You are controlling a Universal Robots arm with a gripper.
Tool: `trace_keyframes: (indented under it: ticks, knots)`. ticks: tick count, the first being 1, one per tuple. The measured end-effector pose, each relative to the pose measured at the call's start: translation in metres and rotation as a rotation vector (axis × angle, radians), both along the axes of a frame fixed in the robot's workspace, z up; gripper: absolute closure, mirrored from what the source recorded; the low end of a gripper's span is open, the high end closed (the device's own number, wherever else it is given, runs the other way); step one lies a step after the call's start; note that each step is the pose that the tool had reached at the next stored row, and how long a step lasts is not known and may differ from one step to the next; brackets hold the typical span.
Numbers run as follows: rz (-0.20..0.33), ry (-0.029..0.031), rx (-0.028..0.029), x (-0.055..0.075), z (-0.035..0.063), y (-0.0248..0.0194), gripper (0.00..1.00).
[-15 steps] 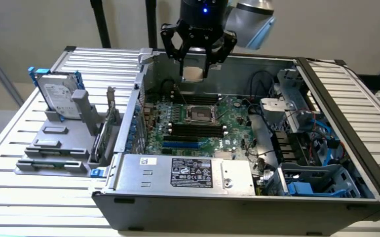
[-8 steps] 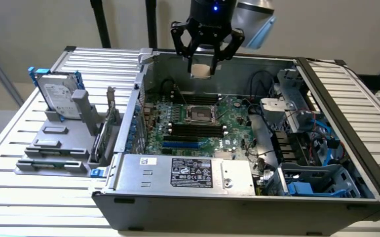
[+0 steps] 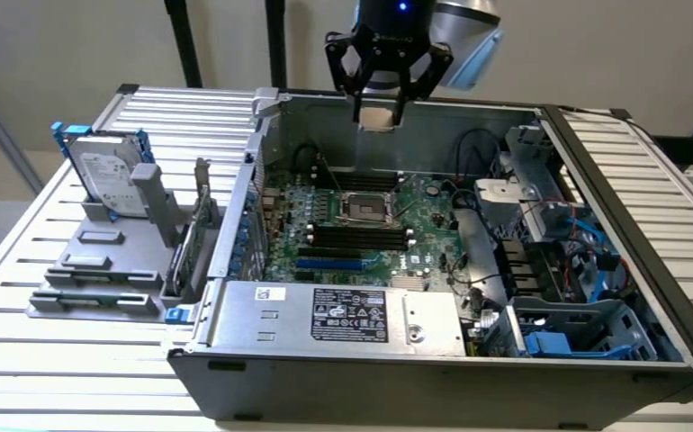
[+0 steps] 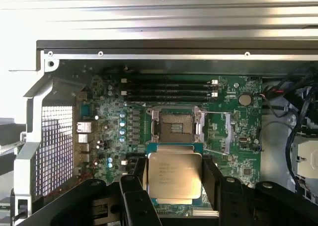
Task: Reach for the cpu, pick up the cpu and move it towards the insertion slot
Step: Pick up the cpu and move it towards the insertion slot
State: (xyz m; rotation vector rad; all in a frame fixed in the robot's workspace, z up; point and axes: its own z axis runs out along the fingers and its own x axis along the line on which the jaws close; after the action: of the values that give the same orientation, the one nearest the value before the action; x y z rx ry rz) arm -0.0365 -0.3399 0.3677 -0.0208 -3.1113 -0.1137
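Tool (image 3: 379, 115) grips the cpu (image 4: 175, 174) above the motherboard's (image 3: 425, 207) unobstructed open socket (image 4: 175, 126).

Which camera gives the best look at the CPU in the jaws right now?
The wrist view: the cpu faces the camera, its metal lid and printing visible between the jaws, just short of the open socket. The exterior view shows it small, high above the motherboard.

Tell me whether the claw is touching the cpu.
Touching. The wrist view shows the claw with its fingers pressed against the sides of the cpu.
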Motion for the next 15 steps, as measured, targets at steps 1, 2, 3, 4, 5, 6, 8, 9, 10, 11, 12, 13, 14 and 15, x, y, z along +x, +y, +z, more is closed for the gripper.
trace_keyframes:
  ticks: [1,2,3,4,5,6,8,9,10,11,12,13,14,15]
  knots:
    - [0.0,-0.0014,-0.0027,0.001,-0.0005,0.0034,0.46]
    - [0.0,-0.0026,-0.0061,0.003,-0.001,0.0066,0.46]
    - [0.0,-0.0038,-0.0095,0.004,-0.0016,0.0097,0.46]
    - [0.0,-0.0048,-0.0134,0.005,-0.0021,0.0128,0.46]
    - [0.0,-0.006,-0.0175,0.005,-0.0028,0.0156,0.46]
    - [0.0,-0.007,-0.0207,0.006,-0.0036,0.0175,0.46]
    - [0.0,-0.0102,-0.025,0.006,-0.0048,0.0191,0.46]
    - [0.0,-0.0118,-0.0261,0.006,-0.0054,0.0192,0.46]
    - [0.0,-0.0122,-0.0266,0.006,-0.0055,0.0192,0.46]
    - [0.0,-0.0122,-0.0267,0.006,-0.0055,0.0192,0.46]
    - [0.0,-0.0122,-0.0269,0.006,-0.0054,0.0192,0.46]
    - [0.0,-0.0122,-0.0269,0.006,-0.0055,0.0192,0.46]
    - [0.0,-0.0122,-0.0268,0.006,-0.0055,0.0192,0.46]
    - [0.0,-0.0122,-0.0268,0.006,-0.0055,0.0193,0.46]
